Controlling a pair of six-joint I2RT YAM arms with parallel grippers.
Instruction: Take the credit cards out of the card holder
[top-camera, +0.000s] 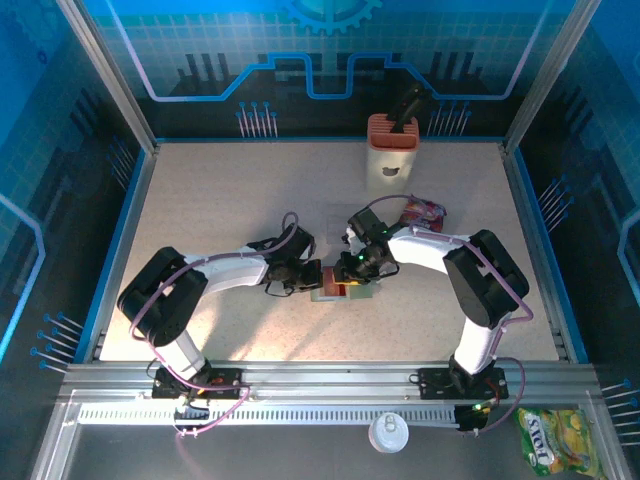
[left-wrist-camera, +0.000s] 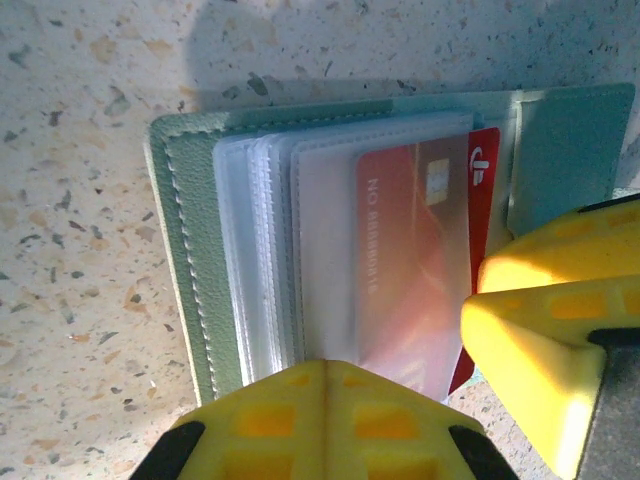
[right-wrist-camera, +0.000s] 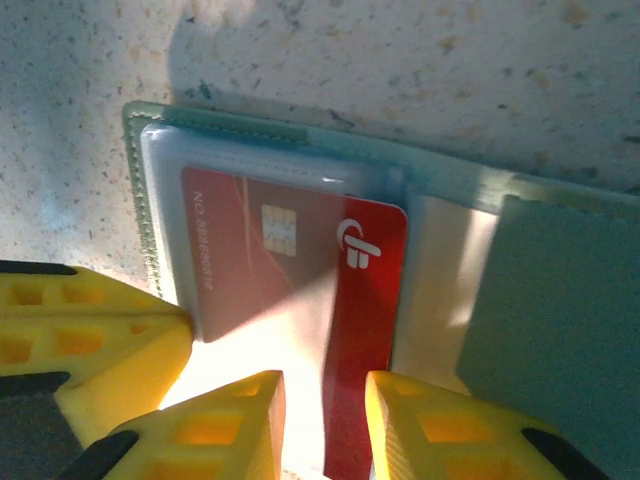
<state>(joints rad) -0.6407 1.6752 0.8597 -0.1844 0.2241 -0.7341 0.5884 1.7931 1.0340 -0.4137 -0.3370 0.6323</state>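
Top external: fixed, high, above and behind the arm bases (top-camera: 320, 385). It looks down and forward over the whole worktop (top-camera: 220, 200), bases at 6 o'clock, back wall at 12. It is far off, so the card holder (top-camera: 335, 292) is tiny, just below centre.

Left wrist: very near, facing down on the holder. Own left fingers (left-wrist-camera: 320, 415) at 6 o'clock, right fingers (left-wrist-camera: 550, 330) at 4.

Right wrist: equally near, facing down. Own right fingers (right-wrist-camera: 220, 430) at 6, left fingers (right-wrist-camera: 90, 340) at 8.

Shared: all three views take in the holder. Both wrist views share the red card (right-wrist-camera: 300, 270) and both sets of fingers, from opposite sides.
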